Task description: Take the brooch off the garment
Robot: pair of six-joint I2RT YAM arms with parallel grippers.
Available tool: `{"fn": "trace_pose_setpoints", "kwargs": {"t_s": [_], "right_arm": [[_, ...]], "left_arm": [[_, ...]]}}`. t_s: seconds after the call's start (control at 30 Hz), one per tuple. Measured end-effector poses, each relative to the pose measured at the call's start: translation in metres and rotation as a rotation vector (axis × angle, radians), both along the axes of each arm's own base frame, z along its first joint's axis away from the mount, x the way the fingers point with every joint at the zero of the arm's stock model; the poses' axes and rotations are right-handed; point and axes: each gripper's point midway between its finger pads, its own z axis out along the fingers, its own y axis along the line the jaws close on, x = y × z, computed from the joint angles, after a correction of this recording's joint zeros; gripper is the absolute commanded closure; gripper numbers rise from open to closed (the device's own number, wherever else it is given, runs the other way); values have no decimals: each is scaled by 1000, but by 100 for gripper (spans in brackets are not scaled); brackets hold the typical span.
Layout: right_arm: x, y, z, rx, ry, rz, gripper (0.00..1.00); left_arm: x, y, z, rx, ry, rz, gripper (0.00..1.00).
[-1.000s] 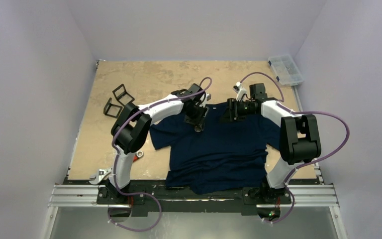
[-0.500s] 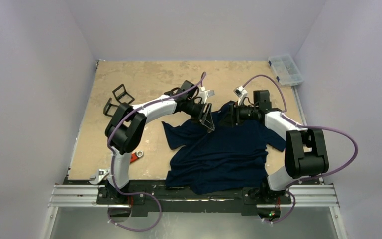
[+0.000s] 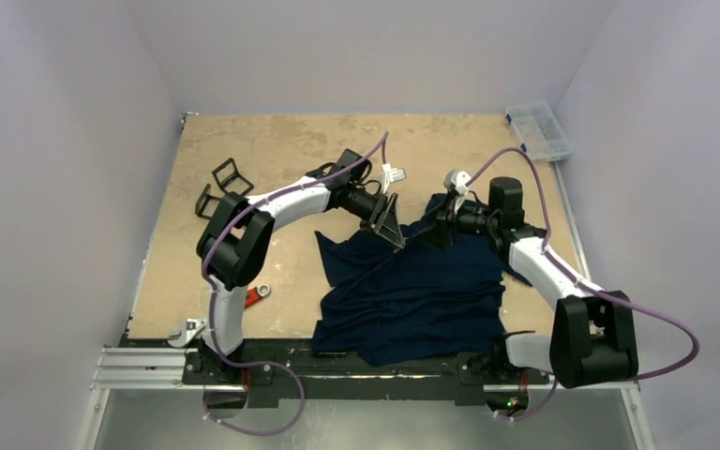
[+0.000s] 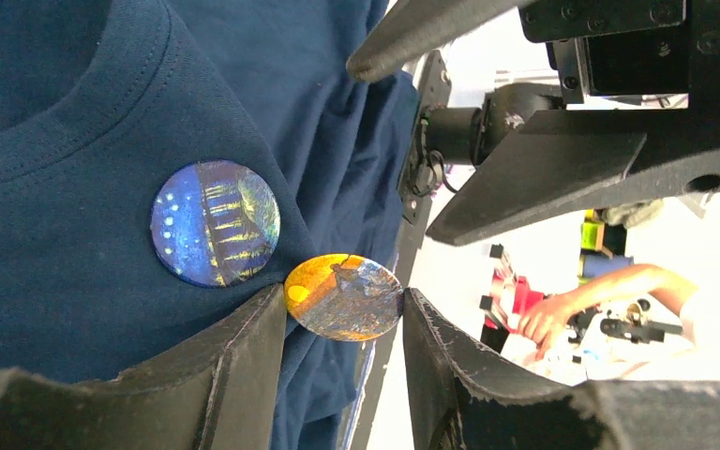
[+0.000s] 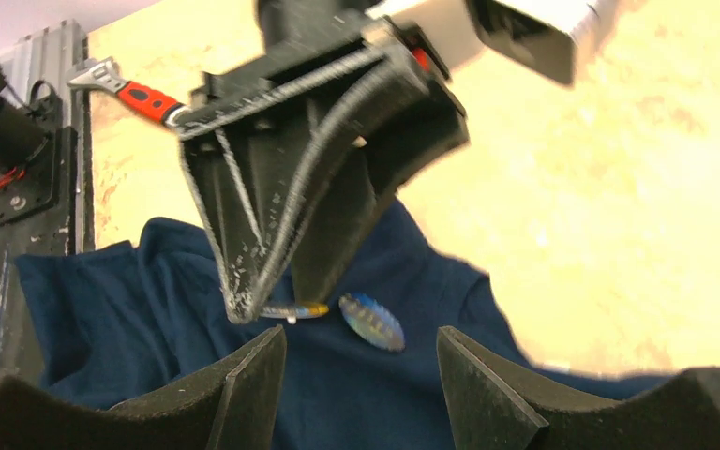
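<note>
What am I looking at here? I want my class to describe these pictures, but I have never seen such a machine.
Two robot arms are bolted to a table's near edge. One picture looks down from above; the other two come from cameras on each wrist. A dark navy T-shirt lies on the tan table, with a red-handled wrench, black frames and a clear box aside. The left pincer grips an orange round brooch by its edges; a blue brooch sits on the shirt by the collar. The right pincer is open, facing them, holding nothing.
</note>
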Motion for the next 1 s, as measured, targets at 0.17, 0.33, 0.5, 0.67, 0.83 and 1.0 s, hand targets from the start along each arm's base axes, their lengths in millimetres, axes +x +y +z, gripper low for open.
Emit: {"fn": "trace_pose_setpoints", "kwargs": {"t_s": [0.17, 0.33, 0.5, 0.67, 0.83, 1.0], "right_arm": [[-11, 16, 8, -23, -153, 128, 37], [-23, 24, 0, -64, -231, 226, 42], [-33, 28, -7, -95, -290, 303, 47], [-42, 35, -11, -115, -336, 366, 49], [-45, 38, -12, -120, -358, 390, 52], [-47, 42, -11, -118, -371, 410, 63]], "left_arm": [[-8, 1, 6, -44, 2, -54, 59], [-15, 4, 12, -70, 1, -97, 59], [-19, 6, 17, -94, -7, -134, 58], [-22, 7, 21, -116, -14, -158, 59], [-24, 7, 23, -127, -17, -171, 57], [-26, 9, 25, -129, -15, -181, 55]]}}
